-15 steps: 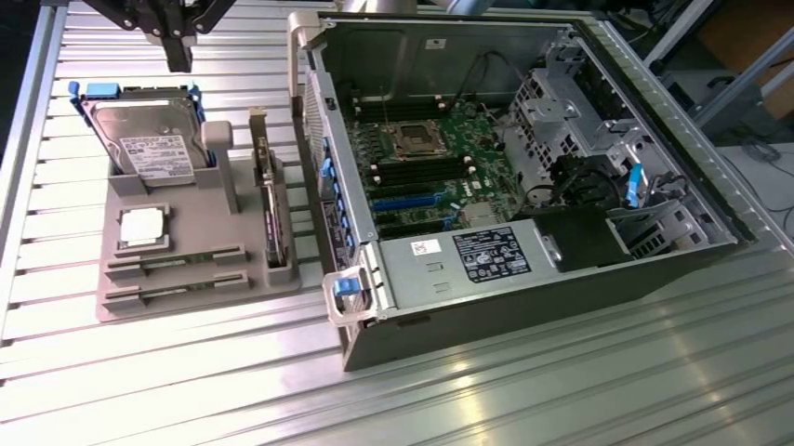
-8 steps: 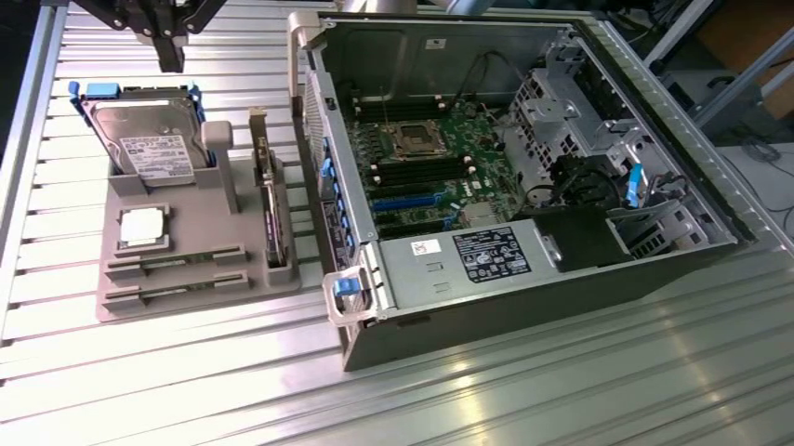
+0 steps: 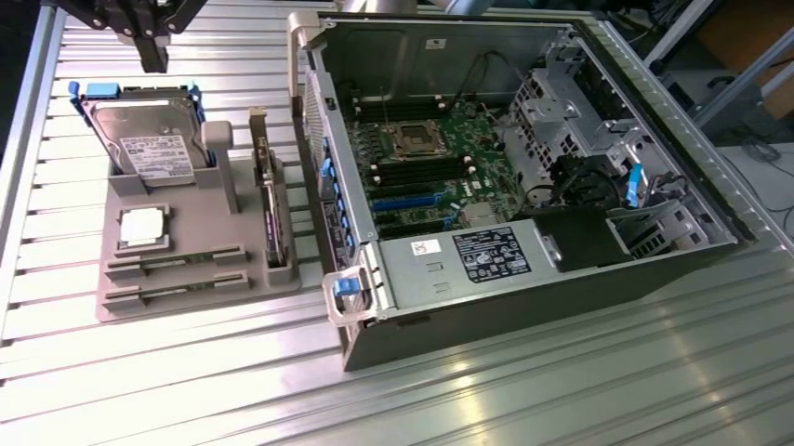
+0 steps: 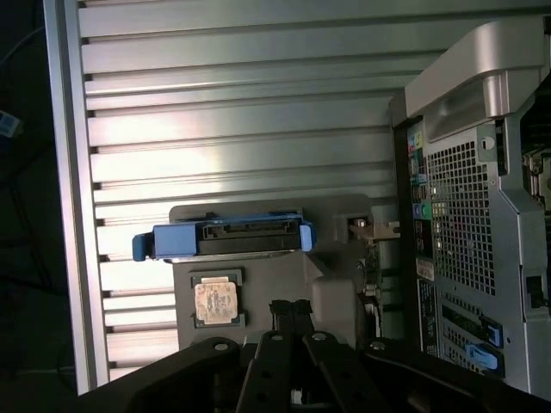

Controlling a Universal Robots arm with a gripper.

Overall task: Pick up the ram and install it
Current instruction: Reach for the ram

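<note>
Fingers (image 4: pixel 281 317) of the black gripper (image 3: pixel 152 63) are pressed together, tip to tip, with nothing between them. The gripper hangs above the far end of the grey moulded parts holder (image 3: pixel 236 279), just beyond the silver hard drive in its blue plastic carrier (image 3: pixel 147 139), which stands upright at that end of the holder.

The ram (image 3: pixel 174 263), a thin narrow stick set on edge, sits in 1 of 2 long slots at the holder's near end, well apart from the gripper. Its colour is hard to make out. Between it and the hard drive lies the square silver processor chip (image 3: pixel 143 226). The taller expansion card with a metal bracket (image 3: pixel 267 186) stands along the holder's edge on the exterior view's right.

Just beside the holder on that same side lies the open grey computer case (image 3: pixel 546 269), its green motherboard (image 3: pixel 453 139) exposed.

As I judge it, the work stands at the approach: nothing is picked and the ram rests in its slot. A pick calls for parted fingers, lined up over the stick's 2 flat faces, and enough clearance from the processor chip and the neighbouring slot.
</note>
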